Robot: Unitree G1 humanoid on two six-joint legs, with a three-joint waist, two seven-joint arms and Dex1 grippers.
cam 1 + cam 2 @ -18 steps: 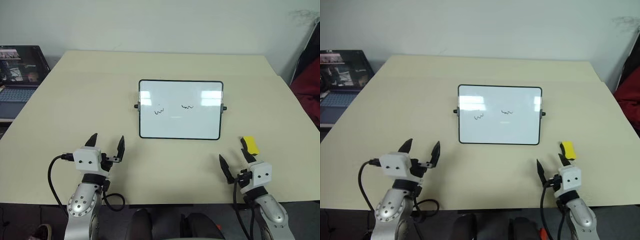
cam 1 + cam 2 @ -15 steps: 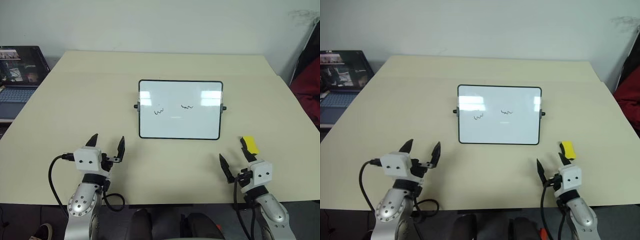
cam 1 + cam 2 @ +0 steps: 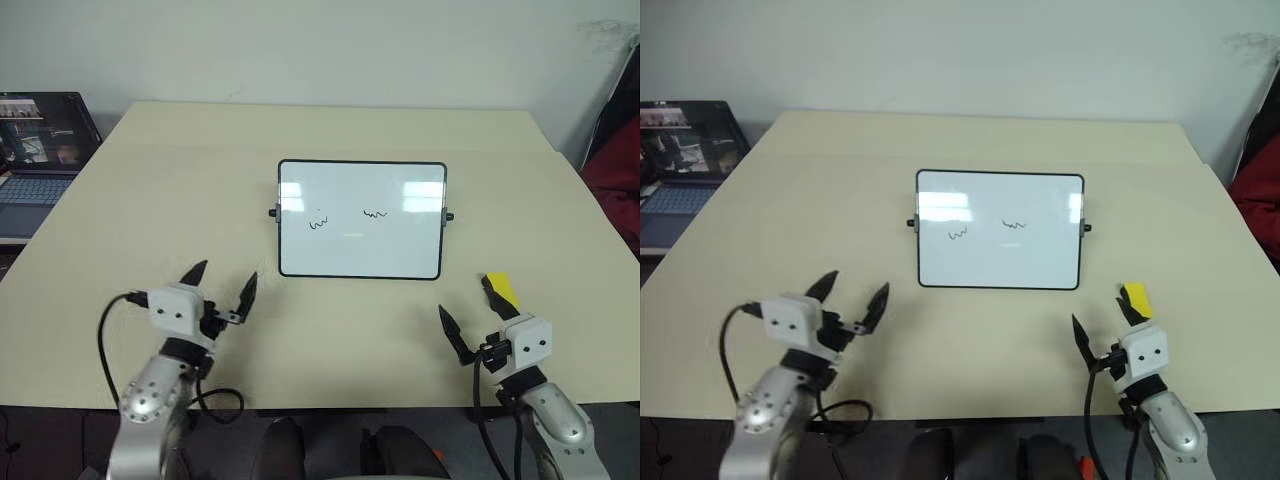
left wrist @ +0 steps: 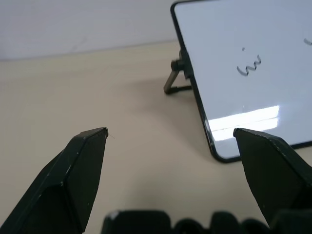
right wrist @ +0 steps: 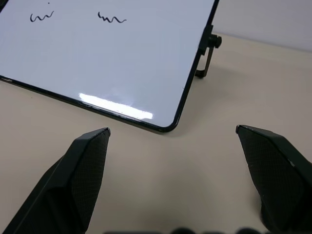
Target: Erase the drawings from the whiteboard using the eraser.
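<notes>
Standing propped on a pale table (image 3: 330, 330), the whiteboard (image 3: 361, 219) is leaning back on small folding legs at its two short sides, as the wrist views are showing. The drawings (image 3: 345, 218), two short black squiggles, are sitting side by side in the upper middle of its white face, one left of centre and one nearer the middle. The eraser (image 3: 500, 291), a yellow block, is lying flat on the table to the right of the board's lower right corner, apart from the board and just beyond the right gripper (image 3: 470, 325). That gripper is hovering over the near right edge of the table with its two black fingers spread wide and holding nothing; its outer finger is overlapping the eraser's near end in the head views, and contact cannot be judged. The left gripper (image 3: 222, 285) is hovering over the near left part of the table, its fingers likewise spread wide and empty, pointing toward the board's left side. A laptop (image 3: 35, 150) is sitting open beyond the table's left edge.
</notes>
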